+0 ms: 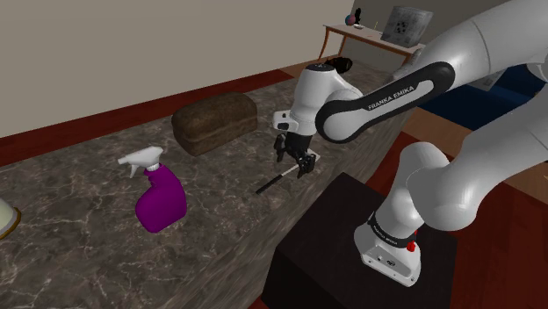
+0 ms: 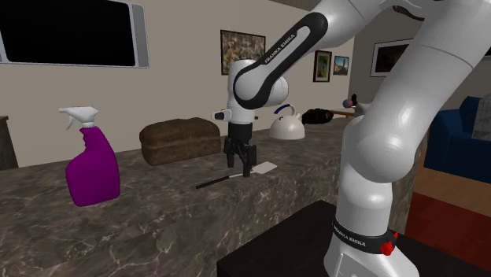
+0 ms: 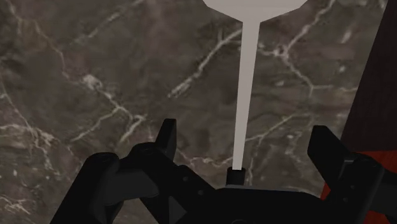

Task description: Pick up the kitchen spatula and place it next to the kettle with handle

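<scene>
A kitchen spatula [image 2: 236, 176] with a slim black handle, a pale shaft and a flat pale blade lies flat on the dark, white-veined marble counter [image 1: 79, 259], close to the counter's edge by the black box stand [image 1: 334, 237]. The all-black two-finger gripper [image 2: 240, 164] hangs straight down over it from the white arm [image 1: 386, 101], fingertips low over the counter. In the wrist view the fingers [image 3: 167, 135] stand wide apart with the spatula [image 3: 247, 83] running between them — the pale shaft passes up the middle of the gap and touches neither finger, so the claw is spread and holds nothing. The shaft meets the black handle just under the gripper [image 3: 244, 130], and the blade widens out beyond the fingertips. In the shoulder view the handle [image 1: 272, 183] sticks out from beneath the gripper [image 1: 299, 165] toward that view's left. The rounded white kettle [image 2: 287, 126] with an arched handle stands farther back on the counter, beyond the arm and apart from the spatula. A dark brown loaf [image 1: 215, 121] sits behind the gripper, and a purple spray bottle [image 1: 161, 200] with a white trigger head stands upright farther along the counter, at the shoulder view's left.
</scene>
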### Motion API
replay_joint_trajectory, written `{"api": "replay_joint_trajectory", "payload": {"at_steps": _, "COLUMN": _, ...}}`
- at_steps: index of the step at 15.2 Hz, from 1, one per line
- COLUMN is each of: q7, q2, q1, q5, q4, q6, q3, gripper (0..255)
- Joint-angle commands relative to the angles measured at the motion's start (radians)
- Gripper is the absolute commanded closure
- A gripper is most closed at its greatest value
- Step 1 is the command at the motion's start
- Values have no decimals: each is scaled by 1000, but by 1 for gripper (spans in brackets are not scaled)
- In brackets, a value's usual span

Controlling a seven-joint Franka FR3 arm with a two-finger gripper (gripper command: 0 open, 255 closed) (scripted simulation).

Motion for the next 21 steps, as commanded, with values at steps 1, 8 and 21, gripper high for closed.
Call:
{"api": "replay_joint_trajectory", "payload": {"at_steps": 1, "q7": 0, "q2": 1, "q1": 0, "q5": 0, "q4": 0, "q6": 1, "q3": 0, "gripper": 0}}
{"api": "replay_joint_trajectory", "payload": {"at_steps": 8, "q7": 0, "q2": 1, "q1": 0, "q5": 0, "q4": 0, "q6": 1, "q3": 0, "gripper": 255}}
{"api": "replay_joint_trajectory", "payload": {"at_steps": 21, "q7": 13, "q2": -83, "q1": -7, "q5": -3, "q4": 58, "q6": -140, "q3": 20, "gripper": 255}}
